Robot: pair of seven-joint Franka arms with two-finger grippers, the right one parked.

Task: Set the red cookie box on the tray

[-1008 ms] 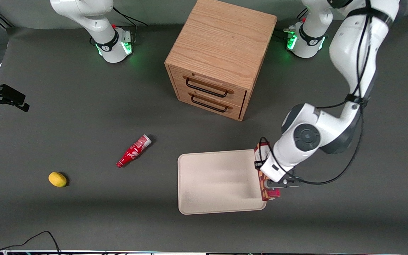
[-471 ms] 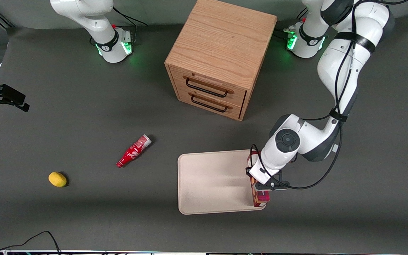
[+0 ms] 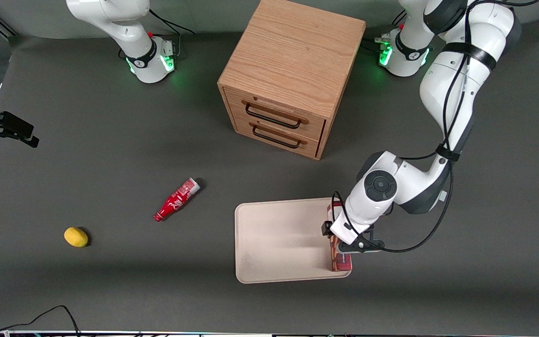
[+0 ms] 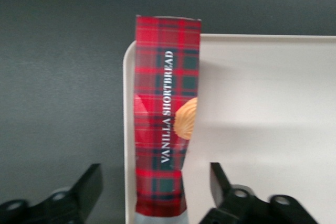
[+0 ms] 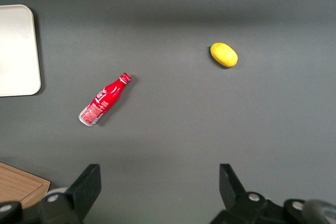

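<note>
The gripper (image 4: 152, 192) hangs over the tray's (image 3: 279, 243) edge toward the working arm, fingers spread wide with gaps either side of the red cookie box (image 4: 163, 119). Bare tray surface lies beside the box. The wooden drawer cabinet (image 3: 290, 75) stands farther from the front camera, well apart.

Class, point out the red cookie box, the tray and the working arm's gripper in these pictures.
red cookie box (image 4: 160, 124): left wrist view, on its tartan face.
tray (image 3: 279, 234): front view, on its bare floor.
gripper (image 4: 152, 187): left wrist view, midway between its open fingertips, over the box.
</note>
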